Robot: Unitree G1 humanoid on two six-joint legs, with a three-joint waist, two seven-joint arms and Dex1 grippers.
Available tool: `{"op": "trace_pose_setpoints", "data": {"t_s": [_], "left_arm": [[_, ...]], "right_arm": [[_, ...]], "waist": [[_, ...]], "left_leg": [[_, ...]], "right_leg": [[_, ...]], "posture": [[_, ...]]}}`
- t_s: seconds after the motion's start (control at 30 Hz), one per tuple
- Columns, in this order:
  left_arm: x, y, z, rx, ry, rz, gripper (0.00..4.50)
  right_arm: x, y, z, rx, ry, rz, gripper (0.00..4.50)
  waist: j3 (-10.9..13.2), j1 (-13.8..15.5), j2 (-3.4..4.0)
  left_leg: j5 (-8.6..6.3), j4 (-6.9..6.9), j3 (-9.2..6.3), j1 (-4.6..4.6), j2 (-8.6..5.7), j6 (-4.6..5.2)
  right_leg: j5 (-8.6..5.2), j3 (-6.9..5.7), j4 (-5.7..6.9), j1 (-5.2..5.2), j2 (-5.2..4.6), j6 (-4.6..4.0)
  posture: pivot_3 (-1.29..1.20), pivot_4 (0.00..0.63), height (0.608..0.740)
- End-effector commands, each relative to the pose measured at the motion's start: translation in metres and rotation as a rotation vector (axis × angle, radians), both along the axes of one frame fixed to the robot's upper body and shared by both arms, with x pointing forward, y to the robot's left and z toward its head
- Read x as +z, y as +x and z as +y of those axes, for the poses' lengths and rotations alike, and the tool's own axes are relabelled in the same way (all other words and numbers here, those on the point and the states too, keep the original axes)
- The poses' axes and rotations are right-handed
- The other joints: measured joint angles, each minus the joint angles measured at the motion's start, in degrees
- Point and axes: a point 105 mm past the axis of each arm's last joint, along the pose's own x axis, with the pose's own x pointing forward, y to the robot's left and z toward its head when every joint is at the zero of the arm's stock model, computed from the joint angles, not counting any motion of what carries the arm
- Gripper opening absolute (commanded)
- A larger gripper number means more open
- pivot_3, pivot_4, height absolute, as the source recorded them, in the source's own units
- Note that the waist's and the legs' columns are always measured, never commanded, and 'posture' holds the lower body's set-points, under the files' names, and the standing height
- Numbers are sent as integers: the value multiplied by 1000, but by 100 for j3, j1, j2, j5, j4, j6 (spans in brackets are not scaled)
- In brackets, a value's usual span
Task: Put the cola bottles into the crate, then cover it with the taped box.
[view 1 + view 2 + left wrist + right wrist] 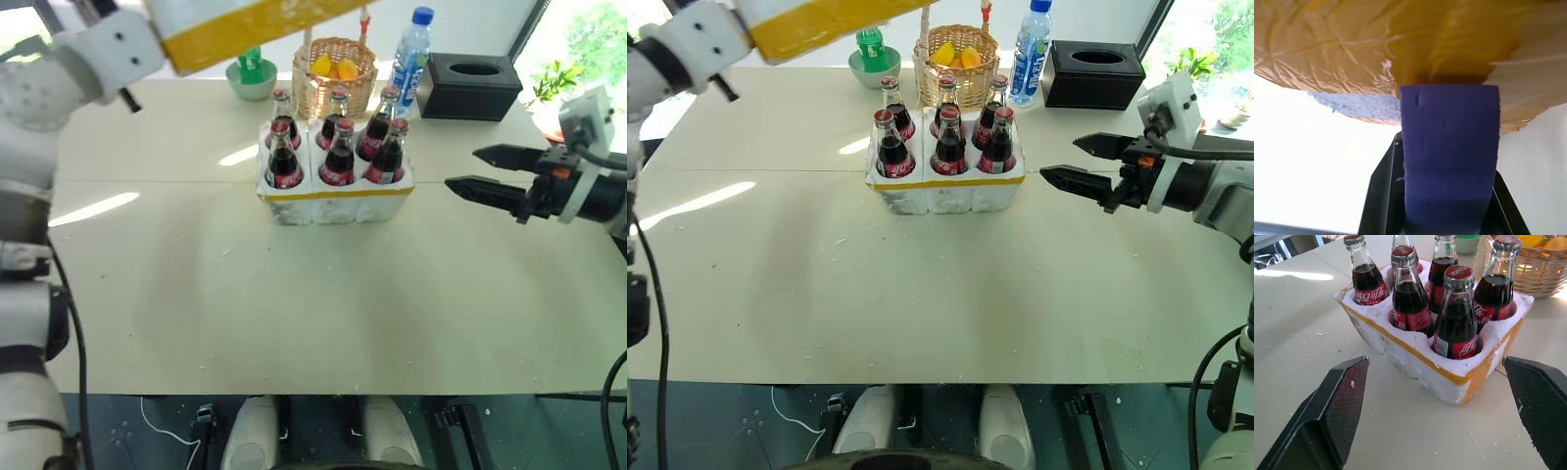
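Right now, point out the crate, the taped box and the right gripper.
crate [333, 204], left eye view, on its front foam wall.
taped box [245, 24], left eye view, on its yellow tape band.
right gripper [1066, 162], right eye view, midway between its open fingertips.

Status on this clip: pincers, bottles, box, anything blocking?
Left pincer shut on large yellow-taped white foam box, held aloft. Right pincer open beside low white foam crate. Six small glass cola bottles seated. Nothing blocking.

Taped box [250, 29] cut off by top edge, upper part unseen.
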Motion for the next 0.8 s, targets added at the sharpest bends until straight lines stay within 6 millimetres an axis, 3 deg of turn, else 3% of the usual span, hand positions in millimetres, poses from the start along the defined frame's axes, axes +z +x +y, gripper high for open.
{"op": "trace_pose_setpoints", "data": {"t_s": [0.03,0.17,0.3,0.47,0.5,0.67,0.8], "left_arm": [[5,-3,-23,-75,142,-84,328],[-18,2,-39,-113,301,-99,328],[-53,15,-31,-21,455,-53,328],[-67,12,-35,-30,552,-87,328],[-70,11,-37,-44,552,-89,1371],[-88,-2,-35,-105,573,-68,3742],[-92,-19,-22,-125,585,-120,3742]], "right_arm": [[17,-8,-3,-14,11,-74,4500],[16,-10,-7,-38,11,-73,4500],[14,-12,-13,-74,20,-73,4500],[12,-14,-14,-90,37,-69,4500],[11,-13,-14,-94,38,-67,4500],[4,-10,-15,-101,43,-47,4500],[-2,-2,-18,-121,56,-26,4500]], "waist": [[0,-12,0],[-1,-26,1],[-1,-13,1],[0,-13,1],[0,-13,1],[-1,-25,1],[-1,-25,1]], "left_leg": [[0,0,0,0,0,0],[0,-1,5,5,3,0],[-1,-1,5,3,4,1],[-2,-1,3,1,10,4],[-2,0,2,1,11,4],[-2,-1,2,3,14,3],[-2,0,3,3,18,3]], "right_leg": [[0,-1,0,0,1,0],[0,0,0,-2,5,0],[0,1,0,-3,6,0],[0,1,0,-3,5,0],[0,1,1,-3,5,0],[0,1,1,-3,5,0],[0,1,3,-4,5,0]], "posture": [[0,150,740],[0,150,740],[0,150,740],[0,150,740],[0,150,740],[0,150,740],[0,150,740]]}}
